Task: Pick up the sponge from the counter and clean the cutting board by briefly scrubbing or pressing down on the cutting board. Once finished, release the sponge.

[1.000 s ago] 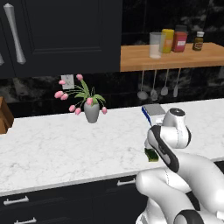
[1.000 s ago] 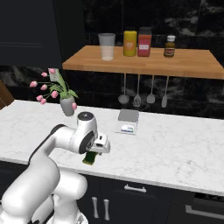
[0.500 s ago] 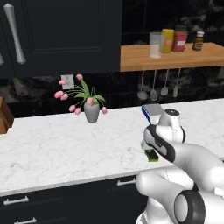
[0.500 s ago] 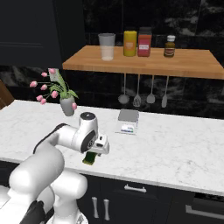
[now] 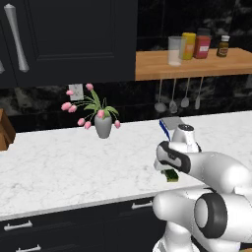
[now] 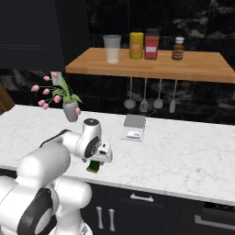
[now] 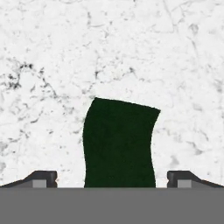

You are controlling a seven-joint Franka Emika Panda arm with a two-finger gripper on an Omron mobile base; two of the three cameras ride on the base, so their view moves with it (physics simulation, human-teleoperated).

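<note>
The sponge (image 7: 119,144) lies on the white marble counter (image 7: 43,65), its dark green top facing the hand camera. My gripper (image 7: 112,179) hangs straight above it, open, with one fingertip on each side of the sponge and a clear gap to both. From the base, the sponge (image 5: 172,175) peeks out yellow-green under the hand near the counter's front edge (image 5: 74,197). The right base view shows the sponge (image 6: 93,167) just under the gripper (image 6: 98,160). The cutting board is out of view.
A blue-and-white flat box (image 6: 133,127) lies behind the hand near the wall. A vase of pink tulips (image 5: 102,123) stands to the left. A brown wooden thing (image 5: 5,130) is cut off at the far left. Above, a wall shelf (image 6: 151,64) carries jars, with utensils hanging under it.
The arm has sunk lower and brought the hand down closer over the sponge. The jaws have stayed open and the sponge has not moved.
</note>
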